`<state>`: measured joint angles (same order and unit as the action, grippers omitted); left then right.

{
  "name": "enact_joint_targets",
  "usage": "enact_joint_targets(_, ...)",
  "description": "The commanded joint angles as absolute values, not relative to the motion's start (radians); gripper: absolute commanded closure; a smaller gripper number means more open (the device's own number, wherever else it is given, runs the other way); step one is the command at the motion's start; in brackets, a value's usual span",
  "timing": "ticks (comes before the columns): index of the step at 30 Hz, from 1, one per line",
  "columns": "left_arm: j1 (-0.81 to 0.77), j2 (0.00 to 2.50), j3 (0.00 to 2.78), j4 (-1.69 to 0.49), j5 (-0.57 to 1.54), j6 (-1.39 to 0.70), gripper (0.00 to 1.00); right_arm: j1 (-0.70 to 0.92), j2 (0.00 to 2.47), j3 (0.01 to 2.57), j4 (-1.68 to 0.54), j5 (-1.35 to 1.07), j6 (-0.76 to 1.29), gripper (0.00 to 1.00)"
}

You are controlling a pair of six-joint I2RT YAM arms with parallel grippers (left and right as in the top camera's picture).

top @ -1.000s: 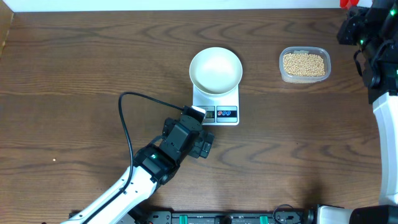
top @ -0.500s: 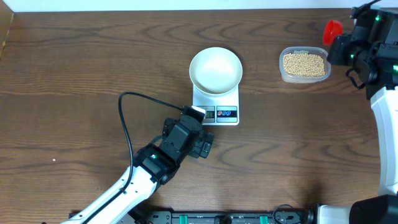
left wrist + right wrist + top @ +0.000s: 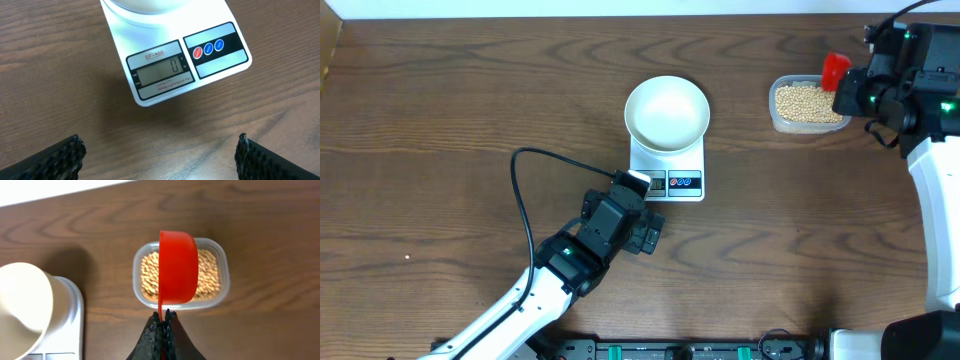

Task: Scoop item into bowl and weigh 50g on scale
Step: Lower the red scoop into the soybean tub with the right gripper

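I've got the right gripper pinched shut on the thin handle of a red scoop, and the scoop hangs over the clear tub at the table's far right. The beans sit in that tub, a tan layer showing on both sides of the scoop; I can't tell whether the scoop touches them. From overhead the scoop shows at the tub's right edge, with the beans to its left. The bowl stands on the back of the scale, white and empty as far as I can see, well apart from the tub. My left gripper hovers just in front of the scale, fingers spread wide and holding nothing. The left wrist view looks straight at the scale, its display reading 0, red and blue buttons to the right.
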<state>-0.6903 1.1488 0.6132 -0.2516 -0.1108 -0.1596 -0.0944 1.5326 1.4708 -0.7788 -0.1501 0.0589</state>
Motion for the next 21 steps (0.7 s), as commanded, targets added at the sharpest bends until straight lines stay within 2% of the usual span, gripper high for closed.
enact_joint_targets(1,-0.693,1.143,0.606,-0.253,-0.113,-0.155,0.02,-0.091,1.546,1.483,-0.795,-0.035,0.047,0.99)
enact_joint_targets(11,-0.693,1.143,0.606,-0.253,-0.113,-0.154,0.02,-0.091,1.573,1.483,-0.849,0.010,0.046,0.99)
enact_joint_targets(21,-0.693,1.143,0.606,-0.253,-0.113,-0.155,0.02,-0.092,1.699,1.483,-0.844,0.009,-0.014,0.99)
